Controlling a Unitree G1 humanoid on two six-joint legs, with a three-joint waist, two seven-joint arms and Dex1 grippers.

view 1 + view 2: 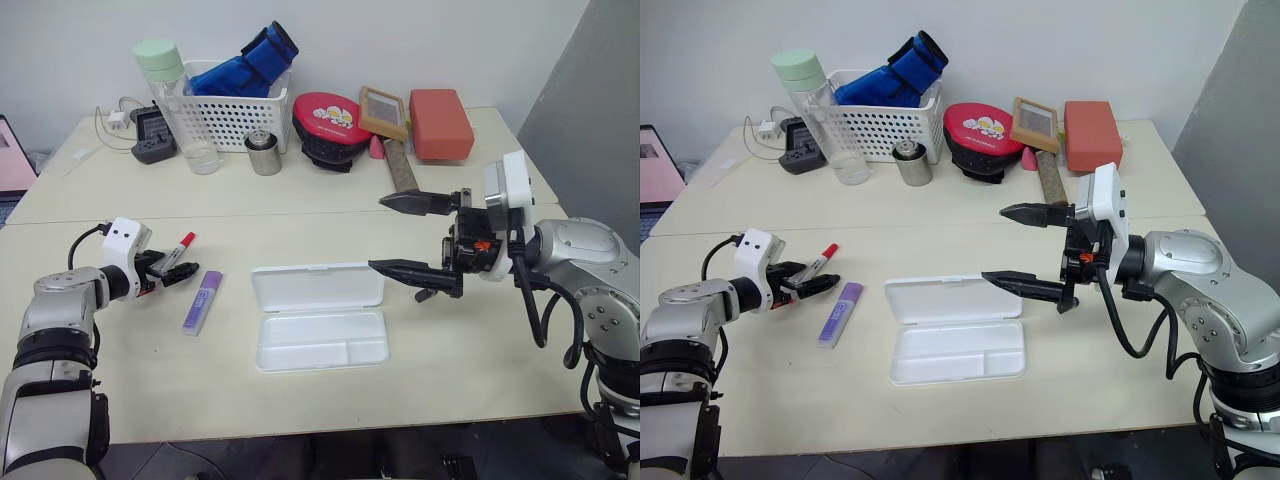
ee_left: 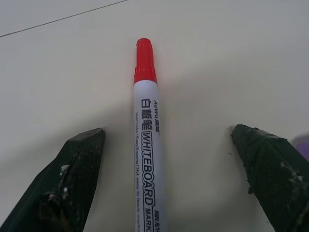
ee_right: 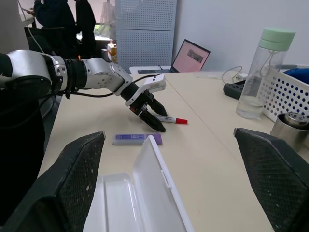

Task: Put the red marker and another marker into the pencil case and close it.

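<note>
Nearest lay the pencil case (image 1: pixel 318 317), open and empty on the table (image 1: pixel 470 370), its lid raised at a slant on the far side. To its left lay the purple highlighter (image 1: pixel 203 301), lengthwise near to far and apart from the case. Just left of and beyond the highlighter lay the red marker (image 1: pixel 178 250), its red cap pointing to the far right. The left gripper (image 1: pixel 177 268) was lowered over the marker's tail end with its fingers (image 2: pixel 77 164) spread wide, one on each side of the barrel; neither pad appeared to touch it, though contact could not be ruled out from the head views. To the right of the case, the right gripper (image 1: pixel 392 233) hung above the table, pointing left, its fingers (image 3: pixel 72 179) fully apart and holding nothing. Farther back stood a clear bottle (image 1: pixel 180 105) with a green cap, a white basket (image 1: pixel 237 118) holding blue cloth, a small metal tin (image 1: pixel 264 154), a red-lidded container (image 1: pixel 328 128), a framed board (image 1: pixel 384 111) and a red box (image 1: pixel 440 123).
</note>
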